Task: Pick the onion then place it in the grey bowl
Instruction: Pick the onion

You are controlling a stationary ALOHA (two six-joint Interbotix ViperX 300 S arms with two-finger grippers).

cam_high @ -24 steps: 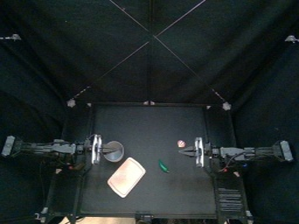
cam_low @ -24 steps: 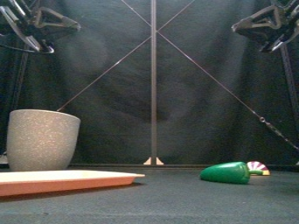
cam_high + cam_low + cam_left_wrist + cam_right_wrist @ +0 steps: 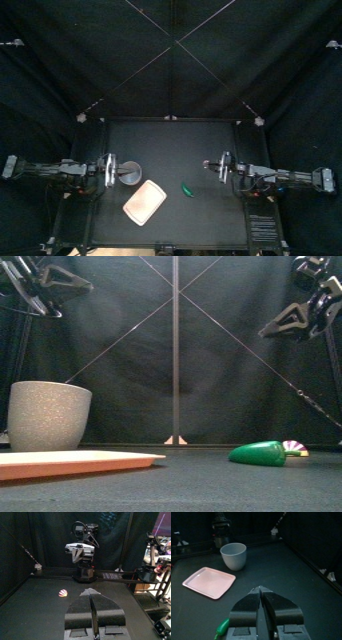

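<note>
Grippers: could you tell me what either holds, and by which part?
Nothing: left gripper and right gripper are shut and empty; the onion lies free.

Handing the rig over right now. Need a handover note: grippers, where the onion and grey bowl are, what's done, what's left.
Grippers: left gripper shut, empty, raised at the left of the table, beside the grey bowl. The right gripper is shut, empty, raised over the right side near the onion.
Things: onion lies on the table at right, just behind the green toy, untouched. Grey bowl stands upright left of centre, behind the pink tray.
Done: nothing yet.
Left: open right gripper, descend, grasp onion, carry it to the bowl, release.
</note>
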